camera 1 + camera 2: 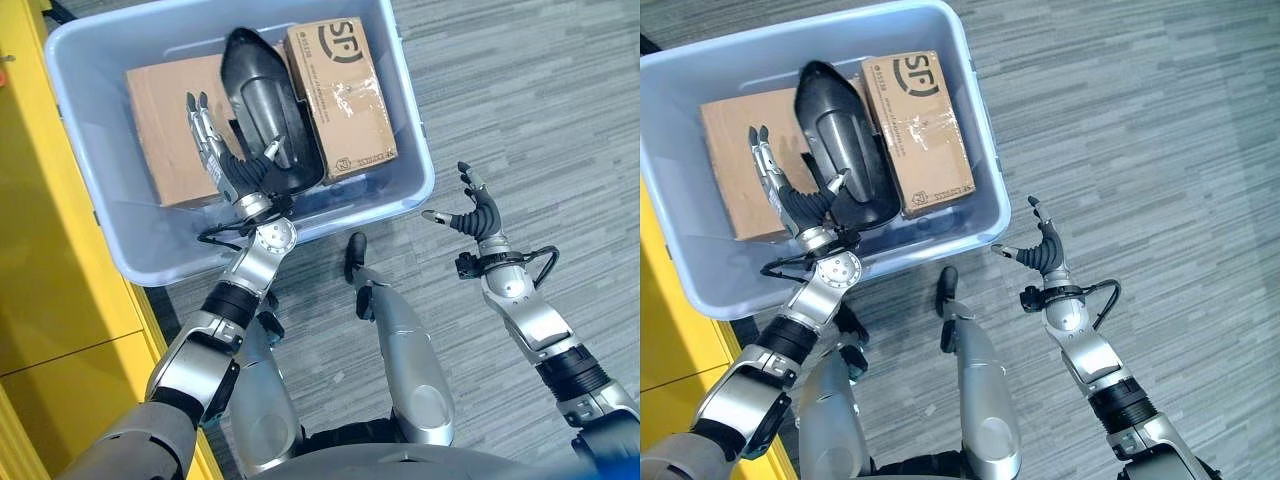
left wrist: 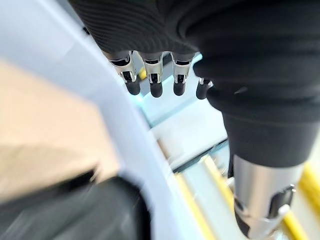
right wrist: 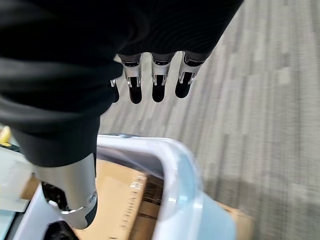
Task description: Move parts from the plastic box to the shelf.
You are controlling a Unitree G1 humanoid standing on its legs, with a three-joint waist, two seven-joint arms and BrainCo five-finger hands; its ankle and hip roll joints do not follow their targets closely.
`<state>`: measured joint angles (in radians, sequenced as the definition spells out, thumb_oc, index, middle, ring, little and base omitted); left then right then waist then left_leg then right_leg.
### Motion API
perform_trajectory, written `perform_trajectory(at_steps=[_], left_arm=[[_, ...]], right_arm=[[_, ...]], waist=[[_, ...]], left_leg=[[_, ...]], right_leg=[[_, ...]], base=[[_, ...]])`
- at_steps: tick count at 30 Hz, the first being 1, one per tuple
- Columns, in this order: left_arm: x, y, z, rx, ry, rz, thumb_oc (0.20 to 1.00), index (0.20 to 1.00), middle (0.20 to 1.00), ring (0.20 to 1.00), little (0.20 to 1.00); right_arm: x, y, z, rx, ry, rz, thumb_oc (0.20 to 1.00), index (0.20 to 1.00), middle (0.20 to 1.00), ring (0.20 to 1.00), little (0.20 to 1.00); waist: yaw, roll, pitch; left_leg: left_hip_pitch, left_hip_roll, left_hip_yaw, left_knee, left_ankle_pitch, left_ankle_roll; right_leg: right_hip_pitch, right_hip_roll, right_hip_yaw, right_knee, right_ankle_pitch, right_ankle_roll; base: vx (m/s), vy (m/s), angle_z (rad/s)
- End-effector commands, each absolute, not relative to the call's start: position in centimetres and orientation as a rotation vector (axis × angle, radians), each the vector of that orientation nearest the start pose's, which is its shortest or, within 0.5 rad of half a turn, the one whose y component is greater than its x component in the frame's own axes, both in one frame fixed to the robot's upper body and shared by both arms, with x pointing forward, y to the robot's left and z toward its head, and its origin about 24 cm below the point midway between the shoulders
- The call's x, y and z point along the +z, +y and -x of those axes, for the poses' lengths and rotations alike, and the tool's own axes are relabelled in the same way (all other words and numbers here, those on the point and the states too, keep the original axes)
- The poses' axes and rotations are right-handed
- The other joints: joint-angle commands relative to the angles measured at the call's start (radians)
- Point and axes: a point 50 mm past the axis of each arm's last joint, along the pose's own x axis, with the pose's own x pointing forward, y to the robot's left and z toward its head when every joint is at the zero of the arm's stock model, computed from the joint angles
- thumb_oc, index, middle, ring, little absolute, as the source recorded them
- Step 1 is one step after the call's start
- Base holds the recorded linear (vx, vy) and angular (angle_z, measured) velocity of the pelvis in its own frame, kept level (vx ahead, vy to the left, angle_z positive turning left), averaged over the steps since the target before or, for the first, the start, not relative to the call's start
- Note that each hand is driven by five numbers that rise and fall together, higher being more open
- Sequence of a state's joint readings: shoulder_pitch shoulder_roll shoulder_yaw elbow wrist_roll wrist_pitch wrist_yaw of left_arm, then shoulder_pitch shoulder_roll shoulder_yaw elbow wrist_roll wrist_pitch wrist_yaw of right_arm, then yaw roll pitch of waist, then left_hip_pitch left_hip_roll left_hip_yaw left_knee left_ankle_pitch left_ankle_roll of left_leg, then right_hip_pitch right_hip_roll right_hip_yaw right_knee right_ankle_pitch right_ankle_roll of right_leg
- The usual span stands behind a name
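A pale blue plastic box point(image 1: 415, 185) stands on the carpet and holds a black shell-shaped part point(image 1: 262, 105) lying across two cardboard boxes. One cardboard box point(image 1: 160, 125) is on the left, the other point(image 1: 340, 95) on the right. My left hand point(image 1: 213, 150) reaches over the box's near wall with straight fingers above the left cardboard box. Its thumb hovers above the black part's near end, and nothing is gripped. My right hand point(image 1: 478, 212) hovers open over the carpet, to the right of the box and apart from it. Past its fingers point(image 3: 156, 80) the box's rim point(image 3: 175, 160) shows.
A yellow shelf unit point(image 1: 40, 250) runs along the left side, close against the plastic box. Grey striped carpet point(image 1: 540, 110) spreads to the right of the box and beyond it.
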<state>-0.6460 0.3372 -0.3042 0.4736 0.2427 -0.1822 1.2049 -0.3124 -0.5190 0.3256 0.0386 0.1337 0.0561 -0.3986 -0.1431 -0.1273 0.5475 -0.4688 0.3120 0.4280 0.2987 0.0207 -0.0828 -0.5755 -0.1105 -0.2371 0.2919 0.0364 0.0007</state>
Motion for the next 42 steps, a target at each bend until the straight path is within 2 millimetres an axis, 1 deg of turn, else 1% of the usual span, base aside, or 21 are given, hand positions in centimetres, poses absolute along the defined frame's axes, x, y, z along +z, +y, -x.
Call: perform_trajectory(at_steps=[1,2,3,6,7,9,10,11,12,15,18,20,22,25,27,32,35,36,37,39,42], left_arm=[[17.9,16.7,-32.3,0.940,-0.948,-0.387,1.000,1.000,1.000,1.000,1.000],[18.1,17.4,-32.1,0.987,-0.948,-0.361,1.000,1.000,1.000,1.000,1.000],[17.9,17.6,-32.2,0.989,-0.915,-0.351,1.000,1.000,1.000,1.000,1.000],[17.5,18.3,-32.6,1.018,-0.853,-0.380,1.000,1.000,1.000,1.000,1.000],[17.5,18.4,-32.8,1.007,-0.846,-0.394,1.000,1.000,1.000,1.000,1.000],[17.5,18.5,-33.1,0.970,-0.796,-0.350,1.000,1.000,1.000,1.000,1.000],[17.1,18.5,-33.4,0.937,-0.729,-0.337,1.000,1.000,1.000,1.000,1.000],[16.8,18.5,-33.7,0.914,-0.685,-0.317,1.000,1.000,1.000,1.000,1.000],[16.1,18.5,-34.0,0.898,-0.583,-0.208,1.000,1.000,1.000,1.000,1.000],[15.0,18.1,-34.2,0.923,-0.484,-0.083,1.000,1.000,1.000,1.000,1.000],[13.6,17.6,-34.5,0.970,-0.319,0.096,1.000,1.000,1.000,1.000,1.000],[13.4,17.6,-34.7,1.000,-0.304,0.075,1.000,1.000,1.000,1.000,1.000],[13.2,17.4,-34.9,1.020,-0.265,0.059,1.000,1.000,1.000,1.000,1.000],[13.1,18.2,-35.5,1.051,-0.193,0.070,1.000,1.000,1.000,1.000,1.000],[13.5,18.6,-35.9,1.050,-0.185,0.051,1.000,1.000,1.000,1.000,1.000],[14.4,18.8,-37.0,0.989,-0.160,0.029,1.000,1.000,1.000,1.000,1.000],[15.5,18.7,-37.8,0.962,-0.145,-0.060,1.000,1.000,1.000,1.000,1.000],[16.1,18.9,-38.3,0.922,-0.144,-0.105,1.000,1.000,1.000,1.000,1.000],[16.3,18.7,-38.5,0.900,-0.133,-0.102,1.000,1.000,1.000,1.000,1.000],[16.1,18.6,-38.7,0.859,-0.102,-0.079,1.000,1.000,1.000,1.000,1.000],[15.2,18.5,-38.8,0.833,-0.046,-0.097,1.000,1.000,1.000,1.000,1.000]], right_arm=[[12.7,-17.7,-30.0,-0.116,-0.317,0.363,1.000,1.000,1.000,1.000,1.000],[12.5,-17.5,-29.9,-0.118,-0.317,0.366,1.000,1.000,1.000,1.000,1.000],[12.4,-17.4,-29.9,-0.121,-0.314,0.365,1.000,1.000,1.000,1.000,1.000],[12.4,-17.2,-30.1,-0.117,-0.307,0.365,1.000,1.000,1.000,1.000,1.000],[12.4,-17.2,-30.2,-0.115,-0.304,0.368,1.000,1.000,1.000,1.000,1.000],[12.4,-17.2,-30.2,-0.115,-0.300,0.373,1.000,1.000,1.000,1.000,1.000],[12.2,-17.3,-30.2,-0.115,-0.293,0.378,1.000,1.000,1.000,1.000,1.000],[12.3,-17.4,-30.2,-0.116,-0.291,0.377,1.000,1.000,1.000,1.000,1.000],[12.3,-17.6,-30.1,-0.124,-0.291,0.375,1.000,1.000,1.000,1.000,1.000],[12.3,-17.5,-30.2,-0.126,-0.291,0.376,1.000,1.000,1.000,1.000,1.000],[12.5,-17.3,-30.4,-0.116,-0.283,0.365,1.000,1.000,1.000,1.000,1.000],[12.8,-17.2,-30.5,-0.117,-0.282,0.356,1.000,1.000,1.000,1.000,1.000],[12.8,-17.2,-30.6,-0.117,-0.279,0.356,1.000,1.000,1.000,1.000,1.000],[13.1,-17.0,-30.8,-0.112,-0.280,0.347,1.000,1.000,1.000,1.000,1.000],[13.2,-16.9,-31.0,-0.109,-0.280,0.349,1.000,1.000,1.000,1.000,1.000],[13.6,-16.9,-31.3,-0.114,-0.282,0.351,1.000,1.000,1.000,1.000,1.000],[14.1,-16.9,-31.7,-0.107,-0.290,0.359,1.000,1.000,1.000,1.000,1.000],[14.2,-16.8,-31.8,-0.109,-0.287,0.358,1.000,1.000,1.000,1.000,1.000],[14.2,-16.8,-31.8,-0.107,-0.285,0.359,1.000,1.000,1.000,1.000,1.000],[14.2,-16.8,-31.7,-0.105,-0.285,0.365,1.000,1.000,1.000,1.000,1.000],[14.4,-16.9,-31.8,-0.105,-0.287,0.369,1.000,1.000,1.000,1.000,1.000]], waist=[[0.010,-0.040,-0.028],[0.016,-0.042,-0.028],[0.018,-0.042,-0.028],[0.018,-0.047,-0.028],[0.018,-0.048,-0.028],[0.017,-0.048,-0.028],[0.016,-0.047,-0.028],[0.015,-0.050,-0.028],[0.011,-0.054,-0.028],[0.005,-0.063,-0.028],[-0.004,-0.076,-0.028],[-0.008,-0.085,-0.028],[-0.011,-0.086,-0.028],[-0.019,-0.098,-0.028],[-0.024,-0.102,-0.028],[-0.037,-0.107,-0.028],[-0.050,-0.113,-0.028],[-0.055,-0.118,-0.028],[-0.059,-0.121,-0.028],[-0.062,-0.122,-0.028],[-0.066,-0.121,-0.028]], left_leg=[[-0.057,0.024,-0.035,0.109,-0.074,-0.071],[-0.056,0.023,-0.043,0.101,-0.069,-0.072],[-0.056,0.024,-0.045,0.103,-0.071,-0.073],[-0.058,0.030,-0.048,0.110,-0.070,-0.076],[-0.060,0.032,-0.046,0.113,-0.070,-0.076],[-0.063,0.038,-0.045,0.120,-0.070,-0.077],[-0.048,0.039,-0.056,0.129,-0.096,-0.088],[-0.048,0.042,-0.055,0.134,-0.100,-0.088],[-0.053,0.048,-0.052,0.143,-0.102,-0.088],[-0.062,0.057,-0.049,0.154,-0.105,-0.089],[-0.073,0.070,-0.044,0.166,-0.107,-0.092],[-0.082,0.079,-0.040,0.174,-0.107,-0.095],[-0.082,0.081,-0.040,0.174,-0.107,-0.096],[-0.088,0.094,-0.036,0.185,-0.106,-0.100],[-0.095,0.098,-0.035,0.191,-0.106,-0.102],[-0.102,0.106,-0.026,0.197,-0.105,-0.103],[-0.111,0.111,-0.024,0.201,-0.104,-0.105],[-0.116,0.113,-0.023,0.204,-0.105,-0.105],[-0.117,0.113,-0.022,0.205,-0.106,-0.105],[-0.118,0.113,-0.019,0.206,-0.107,-0.104],[-0.125,0.112,-0.016,0.206,-0.105,-0.104]], right_leg=[[0.012,-0.047,-0.012,0.032,-0.068,0.118],[0.016,-0.043,-0.016,0.029,-0.068,0.118],[0.018,-0.042,-0.016,0.032,-0.071,0.118],[0.022,-0.040,-0.019,0.034,-0.073,0.117],[0.020,-0.040,-0.019,0.037,-0.075,0.116],[0.020,-0.039,-0.021,0.039,-0.076,0.114],[0.034,-0.038,-0.017,0.050,-0.097,0.126],[0.035,-0.038,-0.018,0.052,-0.099,0.127],[0.031,-0.037,-0.018,0.055,-0.098,0.127],[0.027,-0.033,-0.017,0.057,-0.099,0.130],[0.020,-0.030,-0.020,0.056,-0.097,0.132],[0.014,-0.030,-0.023,0.060,-0.098,0.132],[0.012,-0.029,-0.022,0.063,-0.098,0.133],[0.006,-0.031,-0.026,0.066,-0.096,0.131],[0.000,-0.032,-0.025,0.069,-0.096,0.131],[-0.014,-0.034,-0.024,0.070,-0.091,0.128],[-0.024,-0.033,-0.019,0.070,-0.089,0.126],[-0.029,-0.033,-0.019,0.072,-0.089,0.127],[-0.032,-0.031,-0.019,0.072,-0.087,0.126],[-0.035,-0.030,-0.019,0.073,-0.088,0.125],[-0.045,-0.030,-0.017,0.074,-0.086,0.125]], base=[[-0.07,-0.086,0.04],[0.00,-0.053,0.00],[0.00,-0.050,-0.03],[0.00,-0.008,-0.01],[0.00,0.000,0.00],[0.05,0.017,0.00],[0.10,0.028,0.00],[0.10,0.022,0.02],[0.00,0.000,0.00],[0.00,-0.004,-0.01],[0.01,-0.035,-0.04],[0.01,-0.055,-0.02],[0.01,-0.024,-0.05],[0.00,-0.022,-0.03],[0.00,0.000,0.00],[0.00,0.000,0.00],[-0.01,0.007,-0.01],[-0.01,-0.031,-0.01],[0.00,0.000,0.00],[0.00,0.000,0.00],[0.00,0.000,0.00]])
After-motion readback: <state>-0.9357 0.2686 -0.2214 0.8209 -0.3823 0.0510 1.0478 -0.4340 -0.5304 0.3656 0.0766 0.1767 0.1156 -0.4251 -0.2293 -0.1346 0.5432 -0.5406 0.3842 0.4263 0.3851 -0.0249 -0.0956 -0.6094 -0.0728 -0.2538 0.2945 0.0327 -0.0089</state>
